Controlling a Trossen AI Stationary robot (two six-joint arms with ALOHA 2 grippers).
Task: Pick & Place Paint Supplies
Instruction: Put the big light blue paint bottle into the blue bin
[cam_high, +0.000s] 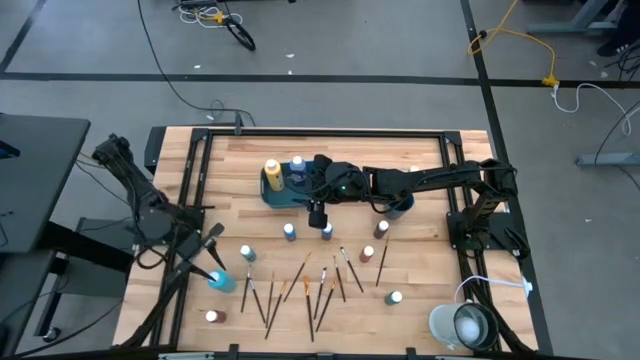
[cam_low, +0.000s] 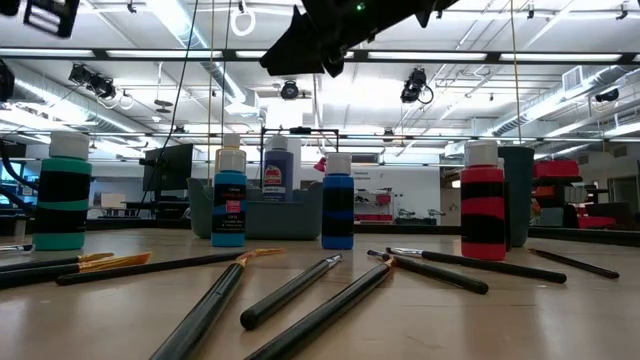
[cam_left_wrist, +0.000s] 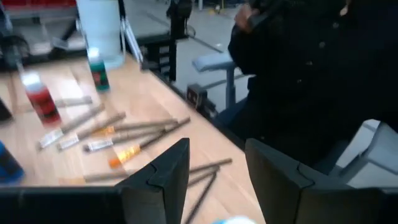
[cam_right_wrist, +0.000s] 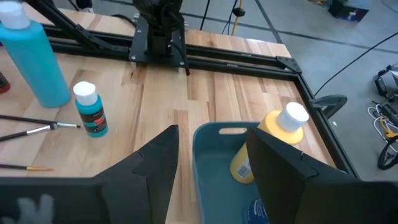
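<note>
The right gripper (cam_right_wrist: 211, 171), fingers apart and empty, hangs over the teal rectangular plastic tray (cam_right_wrist: 208, 163), which holds a yellow white-capped paint bottle (cam_right_wrist: 270, 144) standing upright inside.

No text, brand or no. can be read. Labels are seen on the paint bottles (cam_low: 228, 208), e.g. the yellow bottle (cam_right_wrist: 268, 142), but print is illegible.

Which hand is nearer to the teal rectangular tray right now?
Right. The right hand, open and empty, hovers over the teal rectangular tray holding the yellow white-capped paint bottle. The left hand, open, sits far off near the table's left edge.
</note>
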